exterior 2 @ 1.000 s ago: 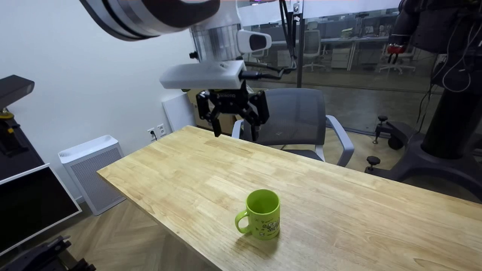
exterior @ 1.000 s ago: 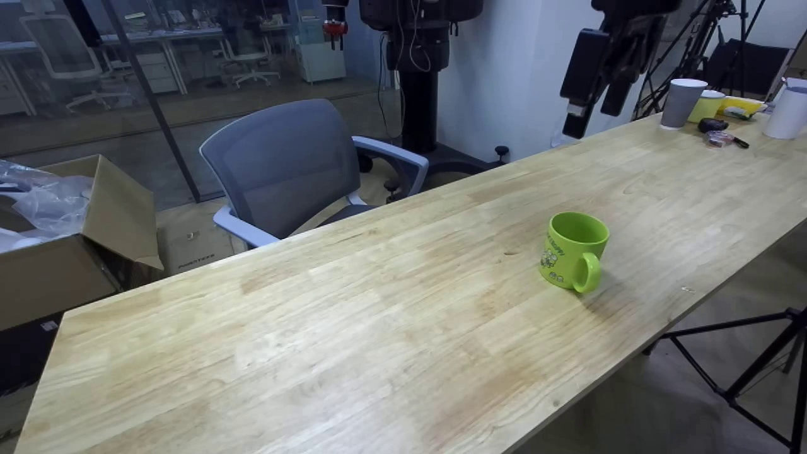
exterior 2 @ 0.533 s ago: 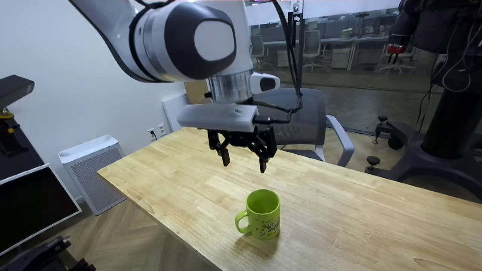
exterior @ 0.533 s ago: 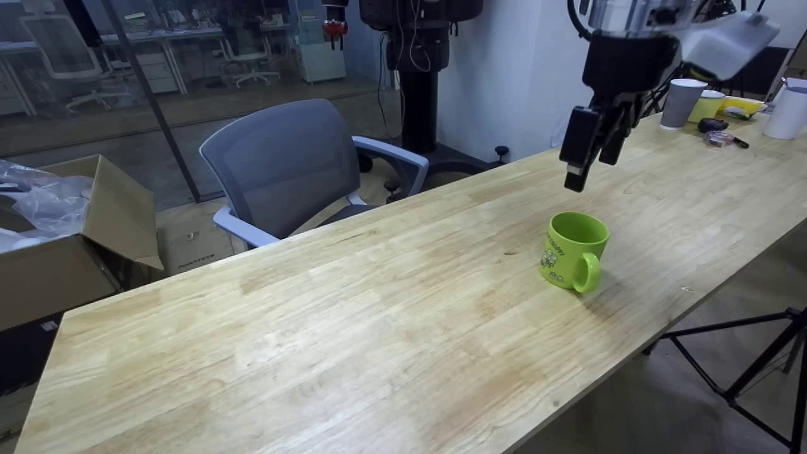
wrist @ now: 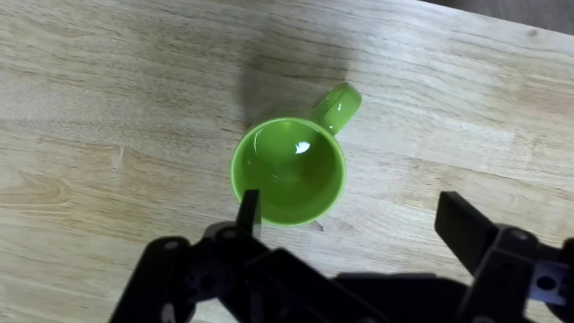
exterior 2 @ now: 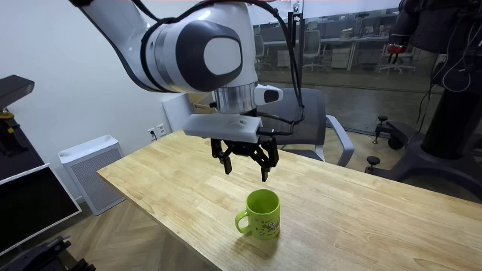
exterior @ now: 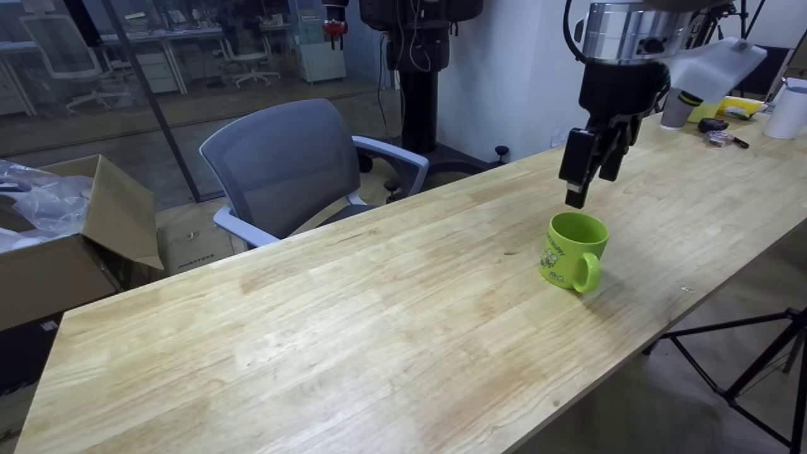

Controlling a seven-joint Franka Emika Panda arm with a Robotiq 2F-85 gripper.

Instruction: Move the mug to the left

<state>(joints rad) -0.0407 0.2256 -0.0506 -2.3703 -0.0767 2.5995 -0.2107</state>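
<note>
I see the mug (exterior: pixel 570 255) upright on the table (exterior: pixel 315 340), right of centre in an exterior view and near the middle of the wrist view. My gripper (exterior 2: pixel 246 175) hangs above it, its fingers (wrist: pixel 464 224) spread wide with nothing between them, and I see no contact in either exterior view. From the shine I take the mug for glazed ceramic, though hard plastic is possible: stiff, slick, and likely to chip if knocked. It looks empty, so I expect a modest weight. I'd hold it across the body, one finger each side, well below the rim (wrist: pixel 344 174), with a firm but unhurried squeeze. The handle (wrist: pixel 339 107) points to the upper right of the wrist view; I'd leave it out of the grip, since catching it would probably twist the mug. In that view the finger at lower left overlaps the rim, and the mug lies up and left of the midpoint between the fingers. Dropping straight down could strike the rim, so I'd shift toward the upper left of that frame before descending.
</note>
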